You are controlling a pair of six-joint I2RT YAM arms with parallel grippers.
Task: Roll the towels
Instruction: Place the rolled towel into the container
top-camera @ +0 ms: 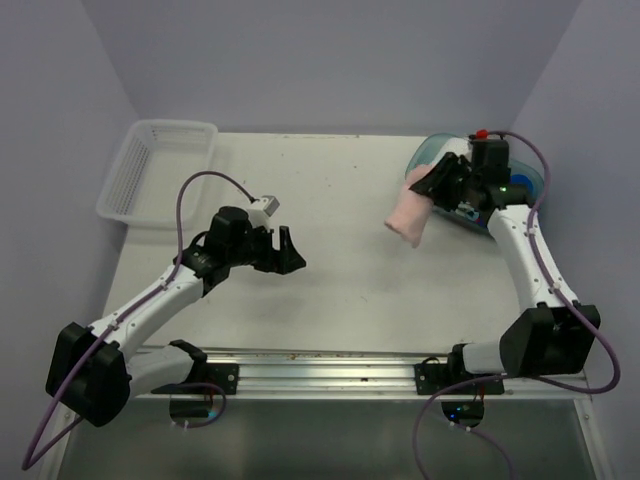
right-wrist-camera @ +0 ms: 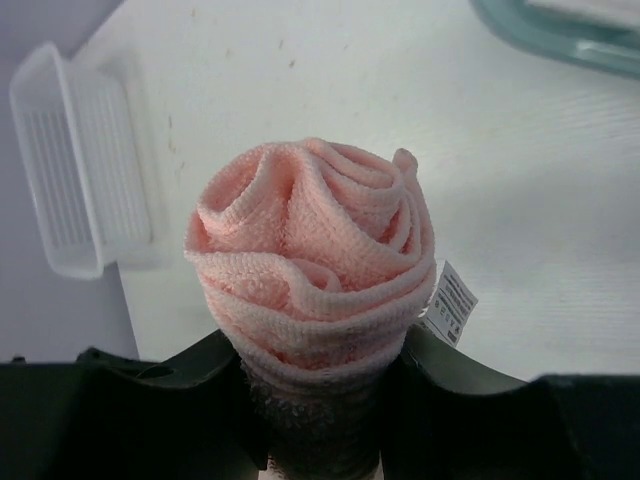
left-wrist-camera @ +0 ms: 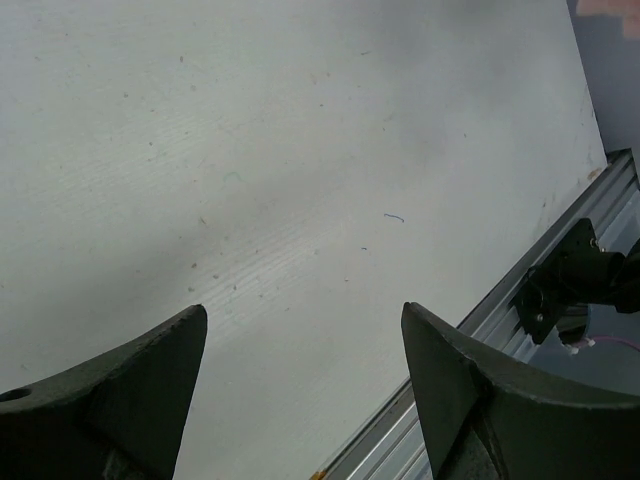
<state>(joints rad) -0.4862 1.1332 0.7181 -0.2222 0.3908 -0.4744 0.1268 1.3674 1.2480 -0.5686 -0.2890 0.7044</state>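
A pale pink towel (top-camera: 409, 213), rolled into a tight cylinder, hangs above the table at the far right. My right gripper (top-camera: 437, 183) is shut on one end of it. In the right wrist view the roll's spiral end (right-wrist-camera: 312, 255) faces the camera, squeezed between both fingers (right-wrist-camera: 195, 365), and a white care label (right-wrist-camera: 447, 300) sticks out on its right. My left gripper (top-camera: 288, 251) hovers over bare table near the middle left, open with nothing between its fingers (left-wrist-camera: 160, 380). No blue towel shows.
A white slatted plastic basket (top-camera: 160, 170) stands at the far left corner of the table (top-camera: 330, 270). A teal bin (top-camera: 530, 180) sits at the far right, behind the right wrist. An aluminium rail (top-camera: 330, 365) runs along the near edge.
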